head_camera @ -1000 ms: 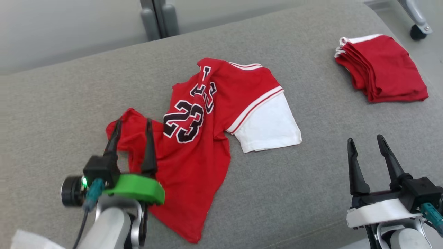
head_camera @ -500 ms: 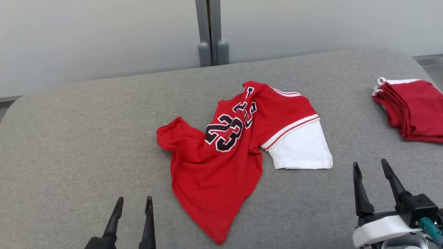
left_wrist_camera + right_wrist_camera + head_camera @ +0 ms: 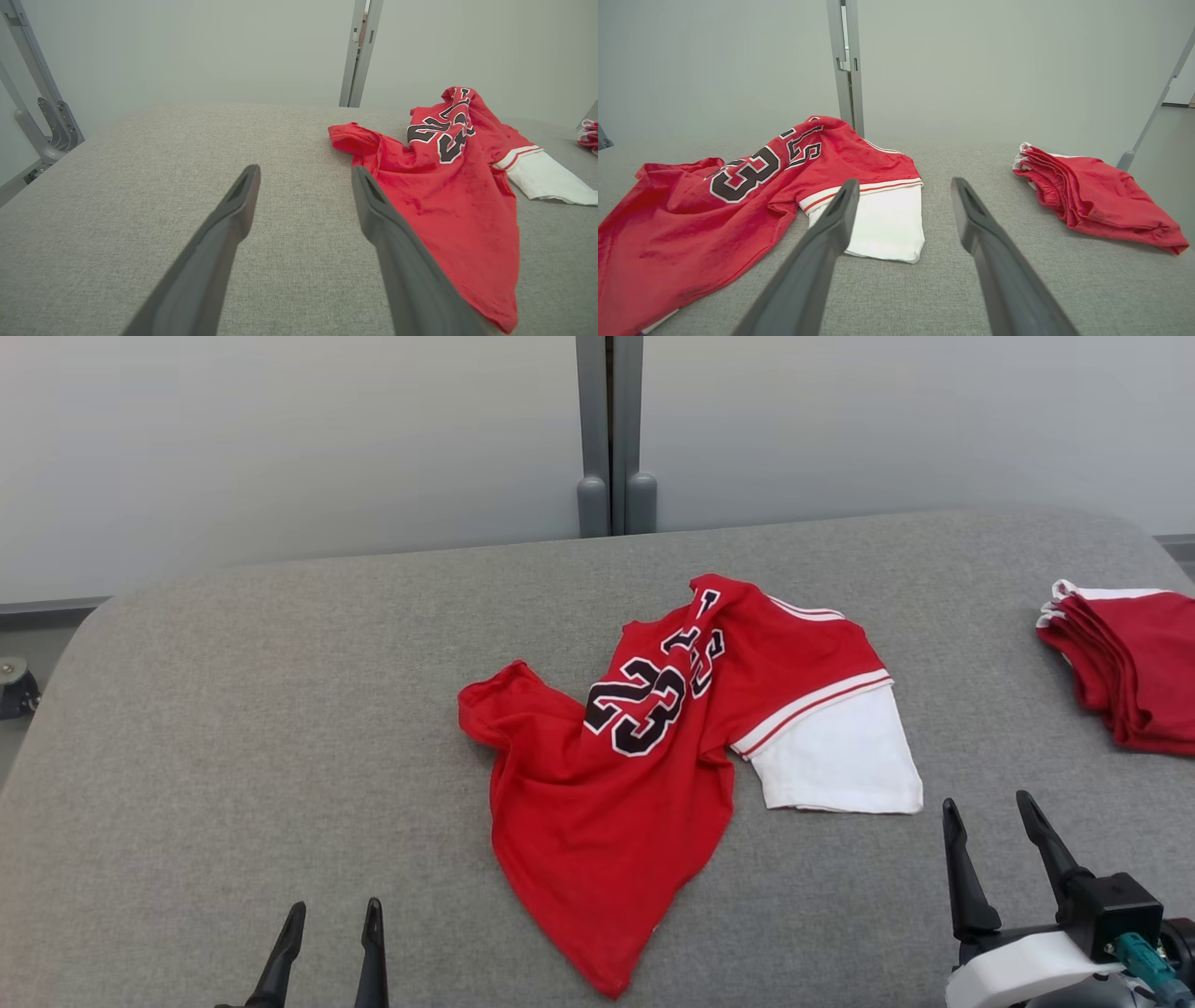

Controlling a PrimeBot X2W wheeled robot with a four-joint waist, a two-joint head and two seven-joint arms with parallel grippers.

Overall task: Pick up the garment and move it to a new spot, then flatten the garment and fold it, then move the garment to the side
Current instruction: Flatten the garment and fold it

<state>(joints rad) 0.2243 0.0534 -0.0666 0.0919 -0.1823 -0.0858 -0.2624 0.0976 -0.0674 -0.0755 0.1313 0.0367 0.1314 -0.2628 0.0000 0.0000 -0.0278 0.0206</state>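
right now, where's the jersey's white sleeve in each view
head view: the white sleeve lies right of centre, on the right side of the red jersey.
left wrist view: the sleeve is at the far right edge.
right wrist view: the sleeve is just left of centre.
shared landmark: the grey post, upper middle in all three.

a grey fabric-covered surface point(image 3: 233, 709) is backed by pale wall panels point(image 3: 280, 448), which are joined by a grey upright post point(image 3: 611, 429). a stack of folded red cloth point(image 3: 1134, 677) is laid near its right edge, and a dark caster point(image 3: 14, 686) is glimpsed beyond its left edge.
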